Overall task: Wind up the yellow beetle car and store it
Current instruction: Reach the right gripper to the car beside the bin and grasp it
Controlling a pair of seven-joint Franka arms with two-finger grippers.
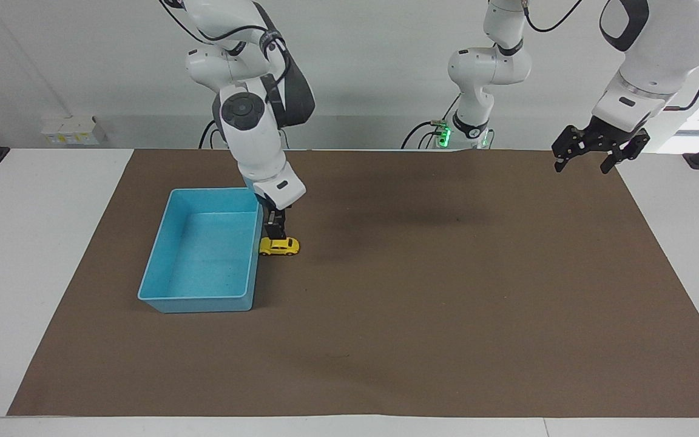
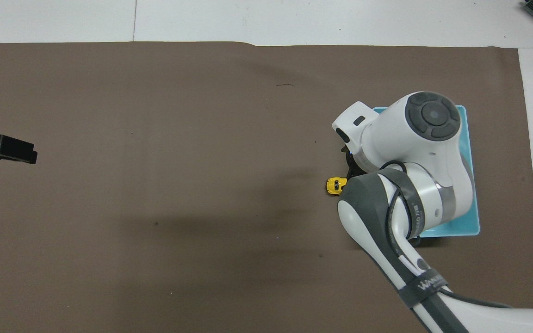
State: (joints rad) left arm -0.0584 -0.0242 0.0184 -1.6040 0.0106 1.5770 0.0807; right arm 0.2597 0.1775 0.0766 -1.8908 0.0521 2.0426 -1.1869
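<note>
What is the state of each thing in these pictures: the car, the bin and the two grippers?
yellow beetle car: upright on its wheels on the brown mat, beside the bin's wall, not lifted.
blue bin: upright, open at the top, nothing in it.
right gripper: down over the car, pointing at it; grip not clear.
left gripper: open, holds nothing, waits in the air at the left arm's end of the table.
</note>
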